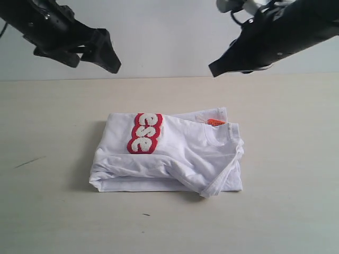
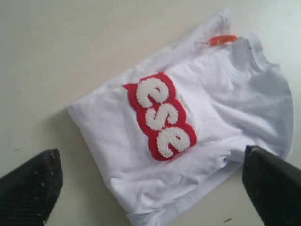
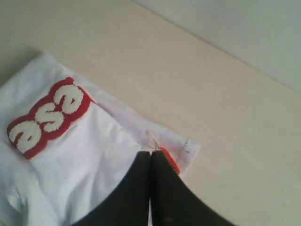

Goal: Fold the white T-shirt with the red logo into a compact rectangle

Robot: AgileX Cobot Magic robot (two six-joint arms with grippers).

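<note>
The white T-shirt [image 1: 175,159] lies folded into a thick, wrinkled rectangle in the middle of the table. Its collar and orange neck tag [image 1: 215,121] are at the far right corner. Only the letters "ese" of the red logo [image 1: 144,132] show, on the top layer at the left. My left gripper [image 1: 108,55] hangs high above the table at the back left. It is open, and its fingers [image 2: 33,188] stand wide apart over the shirt [image 2: 188,117]. My right gripper [image 1: 214,70] hangs high at the back right. It is shut with nothing in it [image 3: 150,155].
The pale wooden table [image 1: 286,185] stretches around the shirt on all sides. A white wall [image 1: 164,37] rises behind it. There are small dark marks on the tabletop [image 1: 26,162] at the left and near the front.
</note>
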